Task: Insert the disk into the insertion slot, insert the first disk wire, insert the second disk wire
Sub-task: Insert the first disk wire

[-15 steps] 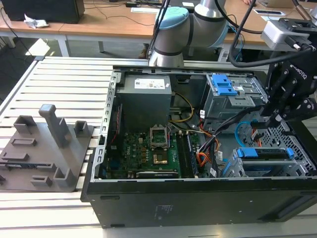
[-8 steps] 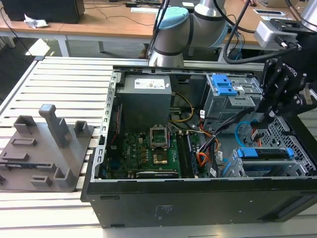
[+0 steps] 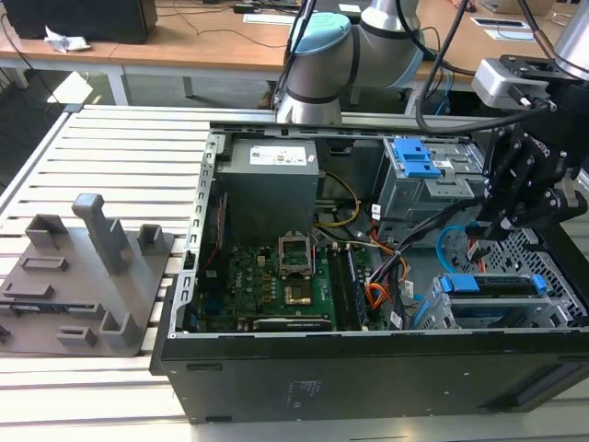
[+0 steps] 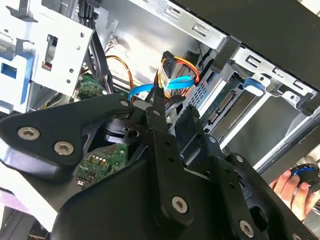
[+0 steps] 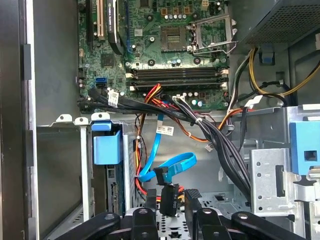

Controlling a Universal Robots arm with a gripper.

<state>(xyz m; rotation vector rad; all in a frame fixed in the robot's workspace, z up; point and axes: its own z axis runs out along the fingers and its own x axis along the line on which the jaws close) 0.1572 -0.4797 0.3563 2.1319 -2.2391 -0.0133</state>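
Reaching into the open case, the gripper (image 5: 169,204) is part open around the first disk wire's black plug. The second disk wire (image 5: 172,164) loops just beside it. The disk (image 3: 497,286) sits in the insertion slot (image 3: 550,313).

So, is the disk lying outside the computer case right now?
No. In the exterior view the disk, with its blue carrier, sits inside the case, in the insertion slot of the grey perforated cage.
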